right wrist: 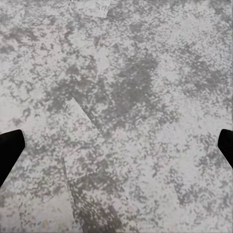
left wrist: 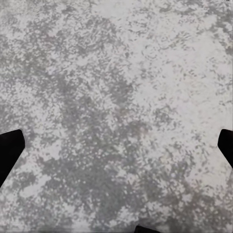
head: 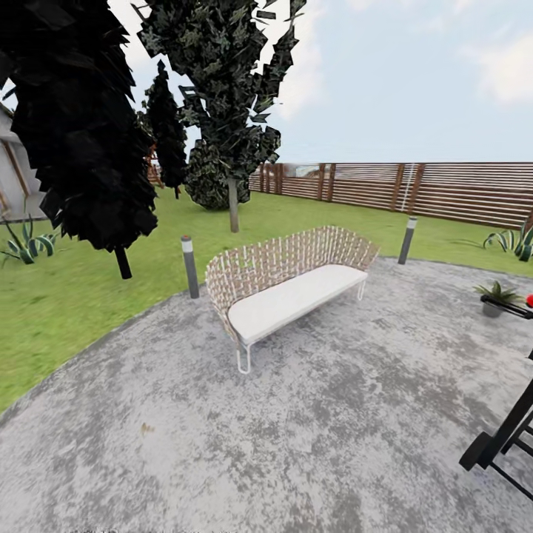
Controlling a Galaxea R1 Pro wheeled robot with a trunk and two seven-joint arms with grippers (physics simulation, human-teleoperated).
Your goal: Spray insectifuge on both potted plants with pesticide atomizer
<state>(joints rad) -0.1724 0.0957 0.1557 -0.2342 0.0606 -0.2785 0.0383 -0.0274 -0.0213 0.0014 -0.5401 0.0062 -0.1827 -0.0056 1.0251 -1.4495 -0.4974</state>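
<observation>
Head view: grey speckled round patio (head: 296, 444) underfoot, with a woven sofa (head: 289, 285) at centre. Two grey bollard lamps (head: 190, 266) stand at the patio edge (10 and 2 o'clock of the sofa). Lawn (head: 66, 296) lies beyond, closed by a brown slat fence (head: 444, 189). One small potted plant (head: 494, 297) sits at 3 o'clock, beside a black frame (head: 511, 429). Left hand (left wrist: 116, 145): fingertips wide apart over bare patio. Right hand (right wrist: 116, 145): likewise apart.
</observation>
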